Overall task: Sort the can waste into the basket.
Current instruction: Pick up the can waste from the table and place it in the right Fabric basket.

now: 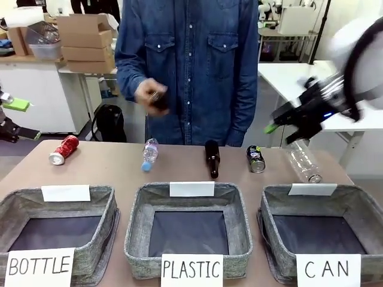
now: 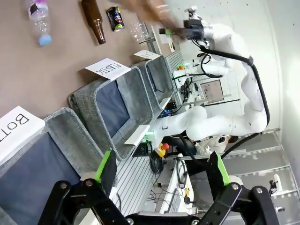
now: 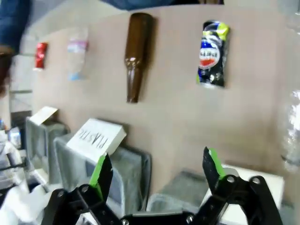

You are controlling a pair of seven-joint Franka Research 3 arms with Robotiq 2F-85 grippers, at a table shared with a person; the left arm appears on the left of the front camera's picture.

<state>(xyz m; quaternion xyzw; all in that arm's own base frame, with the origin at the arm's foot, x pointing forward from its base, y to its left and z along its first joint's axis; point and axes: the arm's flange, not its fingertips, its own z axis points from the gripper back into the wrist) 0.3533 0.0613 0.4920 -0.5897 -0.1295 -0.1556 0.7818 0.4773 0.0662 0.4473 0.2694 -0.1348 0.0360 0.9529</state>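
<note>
The black can [image 1: 256,159], near the CAN basket [image 1: 275,197] at its far corner, and the red can [image 1: 64,149], far left, lie on the surface [image 1: 119,170] awaiting pickup, so your right pincer [image 3: 157,164] and left pincer [image 2: 161,164] stand spread and empty.

2 cans lie on their sides. The black can [image 3: 212,54], dented, with a blue-red-white logo, is ahead of the right gripper [image 3: 158,164], clear of its fingers. The red can [image 3: 41,55] lies far off, ahead-left. The grey basket [image 1: 353,194] signed "CAN" sits upright beneath the gripper, its dark bottom showing.
</note>
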